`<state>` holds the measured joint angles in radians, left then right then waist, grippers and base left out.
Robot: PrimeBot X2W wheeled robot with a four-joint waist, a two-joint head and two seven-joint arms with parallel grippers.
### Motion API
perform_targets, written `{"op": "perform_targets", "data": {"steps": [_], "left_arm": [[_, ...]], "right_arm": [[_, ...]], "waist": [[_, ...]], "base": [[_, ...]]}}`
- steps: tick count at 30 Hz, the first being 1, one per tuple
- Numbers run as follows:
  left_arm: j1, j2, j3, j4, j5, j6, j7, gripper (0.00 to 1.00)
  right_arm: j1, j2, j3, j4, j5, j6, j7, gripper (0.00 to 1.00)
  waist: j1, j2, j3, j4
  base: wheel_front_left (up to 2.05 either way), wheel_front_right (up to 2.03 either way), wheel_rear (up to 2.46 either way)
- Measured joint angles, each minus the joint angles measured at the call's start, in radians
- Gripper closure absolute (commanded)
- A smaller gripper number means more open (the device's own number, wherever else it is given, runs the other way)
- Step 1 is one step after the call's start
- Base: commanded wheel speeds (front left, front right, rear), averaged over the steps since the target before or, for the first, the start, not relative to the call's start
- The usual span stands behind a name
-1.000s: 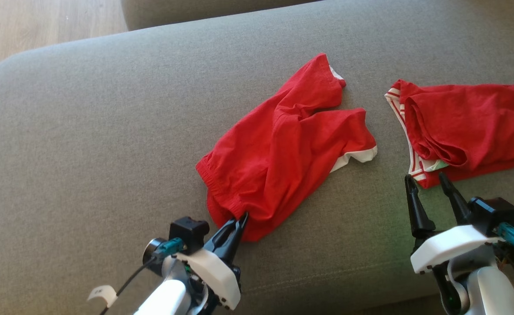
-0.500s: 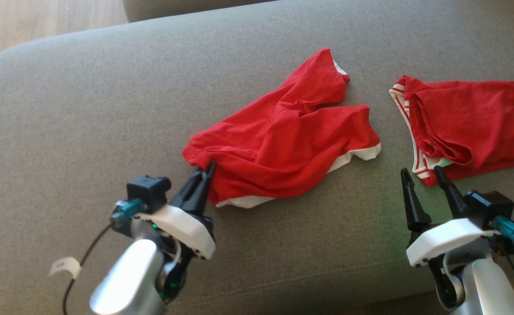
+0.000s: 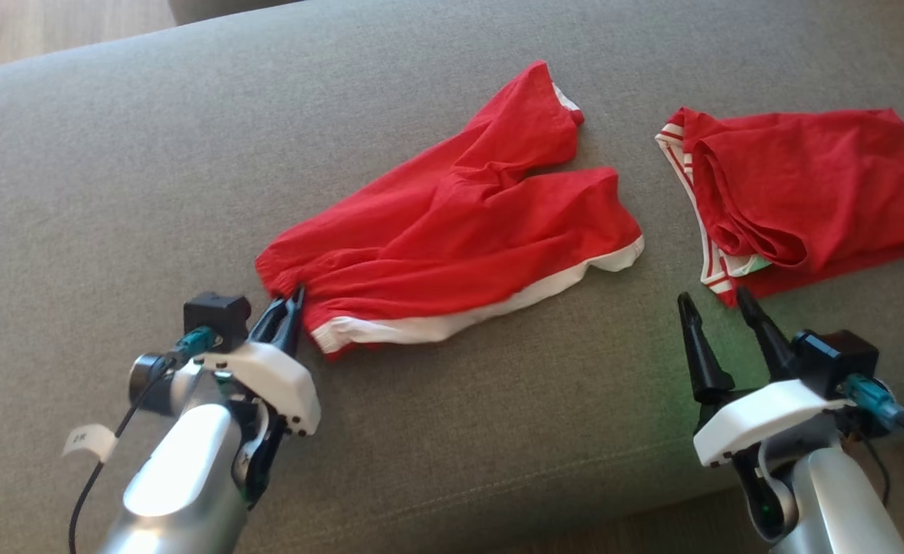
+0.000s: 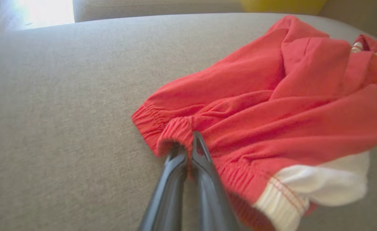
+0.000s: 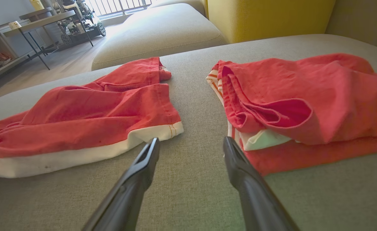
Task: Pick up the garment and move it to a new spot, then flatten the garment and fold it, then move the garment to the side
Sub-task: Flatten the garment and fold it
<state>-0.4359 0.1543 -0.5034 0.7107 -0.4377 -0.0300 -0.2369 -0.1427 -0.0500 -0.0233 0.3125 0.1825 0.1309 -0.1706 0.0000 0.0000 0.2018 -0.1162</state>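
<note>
The garment [image 3: 459, 231] is a pair of red shorts with white hems, stretched slantwise across the middle of the grey cushion. My left gripper [image 3: 295, 296] is shut on its gathered waistband at the lower left end. In the left wrist view the fingers pinch the elastic band of the garment [image 4: 271, 112] at my left gripper [image 4: 188, 141]. My right gripper [image 3: 709, 304] stands open at the lower right, apart from the cloth. The right wrist view has my right gripper [image 5: 191, 145] with bare cushion between its fingers, and the garment [image 5: 89, 112] to its left.
A second red garment [image 3: 805, 192] with striped trim lies folded at the right [image 5: 304, 102]. The grey cushion [image 3: 113, 192] drops off at its front edge. Beyond it are another grey cushion [image 5: 162, 29], a yellow backrest [image 5: 265, 16] and wooden floor [image 3: 36, 31].
My left gripper has pulled the waistband to the left, so the shorts have swung round and stretched out, with the white hem along the near side. The camera has shifted slightly. My right gripper stays open.
</note>
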Motion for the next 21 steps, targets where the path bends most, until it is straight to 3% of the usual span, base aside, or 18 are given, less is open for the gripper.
{"op": "perform_targets", "data": {"steps": [2, 9, 10, 11, 12, 21], "left_arm": [[-0.004, 0.003, 0.004, 0.05, 0.016, 0.022, -0.004, 1.0], [-0.021, -0.006, 0.008, 0.1, 0.026, 0.021, -0.011, 1.0], [-0.024, -0.008, 0.011, 0.095, 0.032, 0.02, -0.011, 0.92], [-0.024, -0.011, 0.019, 0.084, 0.033, 0.02, -0.011, 0.27], [-0.024, -0.014, 0.027, 0.071, 0.036, 0.021, -0.011, 0.0], [0.012, -0.036, 0.11, -0.069, 0.074, 0.058, -0.012, 0.0]], "right_arm": [[0.0, 0.0, 0.012, 0.01, 0.005, 0.0, -0.008, 0.0], [-0.011, 0.0, 0.019, 0.024, 0.012, 0.0, -0.012, 0.0], [-0.014, 0.0, 0.019, 0.024, 0.012, 0.0, -0.014, 0.0], [-0.014, 0.0, 0.019, 0.024, 0.012, 0.0, -0.015, 0.0], [-0.014, 0.0, 0.019, 0.024, 0.012, 0.0, -0.015, 0.0], [-0.014, 0.0, -0.012, 0.016, 0.011, 0.0, -0.016, 0.0]], "waist": [[0.0, 0.0, 0.004, -0.005], [0.0, 0.0, 0.004, 0.009], [0.0, 0.0, 0.003, 0.013], [0.0, 0.0, 0.001, 0.017], [0.0, 0.0, 0.0, 0.021], [0.0, 0.0, -0.033, 0.062]], "base": [[0.0, 0.0, 0.0], [0.0, 0.0, 0.0], [0.0, 0.0, 0.0], [0.0, 0.0, 0.0], [0.0, 0.0, 0.0], [0.0, 0.0, 0.0]]}}
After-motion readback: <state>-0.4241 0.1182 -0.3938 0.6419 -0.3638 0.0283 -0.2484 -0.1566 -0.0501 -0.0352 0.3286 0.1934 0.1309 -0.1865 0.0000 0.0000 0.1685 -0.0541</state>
